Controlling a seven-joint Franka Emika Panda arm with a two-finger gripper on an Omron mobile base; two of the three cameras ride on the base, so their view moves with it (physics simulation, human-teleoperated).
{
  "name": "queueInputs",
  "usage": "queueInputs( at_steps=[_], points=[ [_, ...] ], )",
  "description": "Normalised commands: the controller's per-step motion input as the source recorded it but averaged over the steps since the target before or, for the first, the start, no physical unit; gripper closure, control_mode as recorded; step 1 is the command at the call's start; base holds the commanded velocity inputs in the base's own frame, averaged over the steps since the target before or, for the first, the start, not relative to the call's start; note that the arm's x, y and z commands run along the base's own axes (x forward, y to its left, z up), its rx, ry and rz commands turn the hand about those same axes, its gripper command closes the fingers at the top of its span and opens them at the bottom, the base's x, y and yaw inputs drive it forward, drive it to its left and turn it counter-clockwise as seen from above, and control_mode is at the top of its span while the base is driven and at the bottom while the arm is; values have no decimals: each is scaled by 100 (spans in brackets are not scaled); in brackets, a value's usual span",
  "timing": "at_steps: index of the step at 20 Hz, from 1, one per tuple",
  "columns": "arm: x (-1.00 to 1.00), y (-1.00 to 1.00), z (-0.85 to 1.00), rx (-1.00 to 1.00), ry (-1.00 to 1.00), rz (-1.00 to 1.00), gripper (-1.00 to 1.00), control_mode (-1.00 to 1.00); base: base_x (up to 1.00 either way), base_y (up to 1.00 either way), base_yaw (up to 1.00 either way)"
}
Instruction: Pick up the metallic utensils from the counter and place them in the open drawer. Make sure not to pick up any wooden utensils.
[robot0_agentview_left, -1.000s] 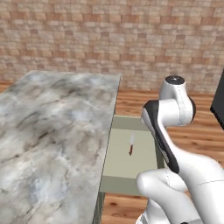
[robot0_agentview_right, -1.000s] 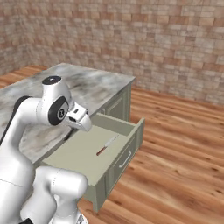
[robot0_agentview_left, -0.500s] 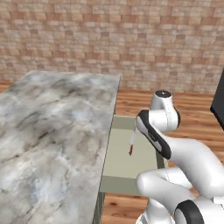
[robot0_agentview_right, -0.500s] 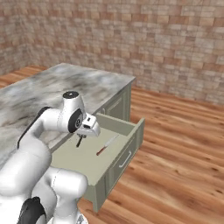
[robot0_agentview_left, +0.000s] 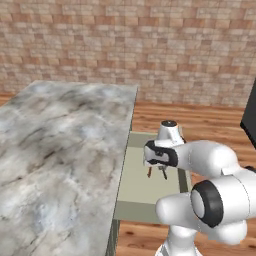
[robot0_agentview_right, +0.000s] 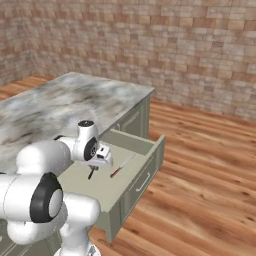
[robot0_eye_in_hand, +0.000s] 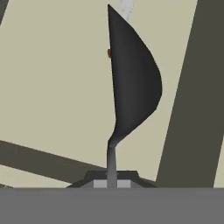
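My gripper (robot0_agentview_left: 162, 169) (robot0_agentview_right: 96, 166) hangs low over the open drawer (robot0_agentview_left: 137, 182) (robot0_agentview_right: 160, 146), shut on the handle of a dark grey spoon (robot0_eye_in_hand: 133, 83) (robot0_agentview_right: 91, 173) that is held roughly level above the drawer floor. In the hand view the spoon's bowl stands straight up from my fingertips (robot0_eye_in_hand: 112, 178). The other metallic utensil (robot0_agentview_right: 122, 165) (robot0_agentview_left: 149, 171), with a red-brown handle and a silvery end, lies flat on the drawer floor just beside the spoon. The marbled counter (robot0_agentview_left: 60, 140) (robot0_agentview_right: 55, 105) lies left of the drawer. The wooden utensils are out of view.
A brick wall (robot0_agentview_left: 150, 45) stands behind the counter. Wooden floor (robot0_agentview_right: 210, 190) stretches to the right of the drawer front. My own white arm (robot0_agentview_left: 215, 165) folds close over the drawer's near end.
The arm has folded down and forward, carrying the dark grey spoon from above the drawer's edge to low inside it. The red-brown handled utensil has stayed in place.
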Motion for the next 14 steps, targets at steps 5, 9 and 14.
queueInputs(
  at_steps=[5, 9, 14],
  points=[
    [24, 0, -77, 0, 14, -7, 100, -100, 0, 0, 0],
    [38, -5, -65, 0, 8, -9, 100, -100, 0, 0, 0],
    [39, -10, -56, 0, 12, -6, 100, -100, 0, 0, 0]
  ],
)
